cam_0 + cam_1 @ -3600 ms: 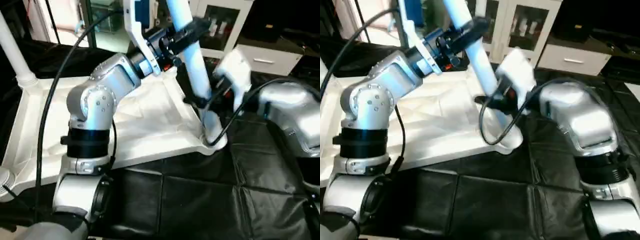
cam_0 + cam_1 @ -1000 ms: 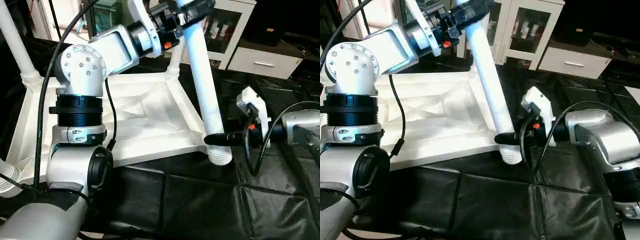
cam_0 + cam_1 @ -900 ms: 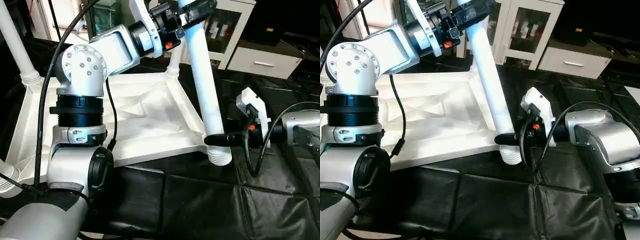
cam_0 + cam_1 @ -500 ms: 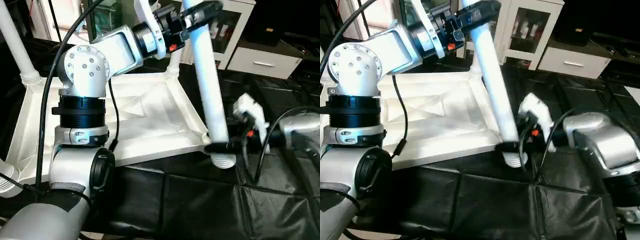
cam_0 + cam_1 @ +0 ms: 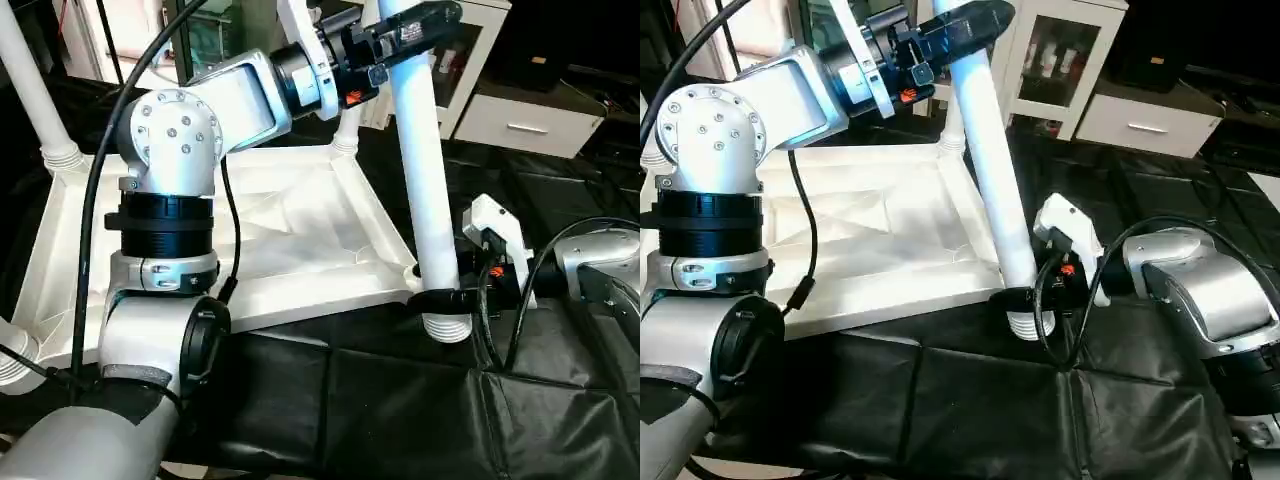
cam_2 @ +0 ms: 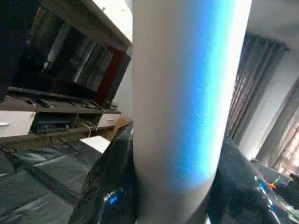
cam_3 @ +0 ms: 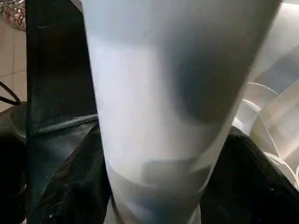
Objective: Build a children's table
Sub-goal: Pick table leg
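Nearest you, black creased sheeting covers the bench. Your right pincer brackets the long smooth white tube leg above its ribbed foot, by the upturned white plastic tabletop corner; grip uncertain. Higher, your left pincer clasps its upper end.

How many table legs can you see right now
4. One leg is held by both hands over the near right socket, one stands at the far left corner, one at the far right, and one end shows at the near left.
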